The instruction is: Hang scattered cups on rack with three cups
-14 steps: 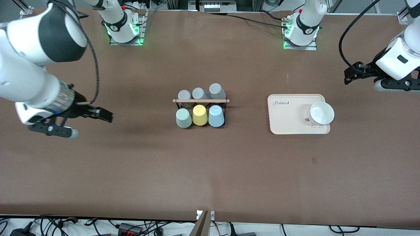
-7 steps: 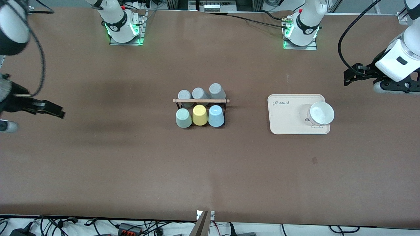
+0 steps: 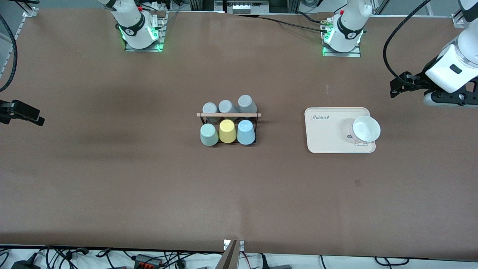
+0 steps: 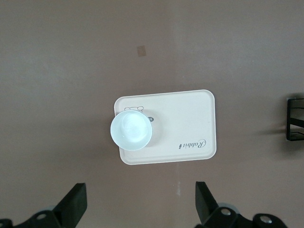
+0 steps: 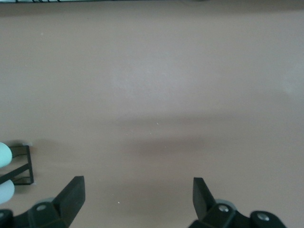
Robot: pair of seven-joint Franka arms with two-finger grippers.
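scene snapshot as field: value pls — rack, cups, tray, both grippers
rack: mid-table, black wire, wooden rod on top
row nearer camera: sage green cup, yellow cup, light blue cup, inverted on the rack
row farther: three grey cups
tray: toward left arm's end, white bowl on it
left gripper: open, empty, above tray
right gripper: open, empty, over bare table at the right arm's end

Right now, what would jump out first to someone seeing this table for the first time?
Mid-table, the rack holds six upturned cups: three grey ones, and nearer the camera a sage cup, a yellow cup and a blue cup. Toward the left arm's end, a white bowl sits on a beige tray. Both grippers, left and right, hang open at the table's ends.
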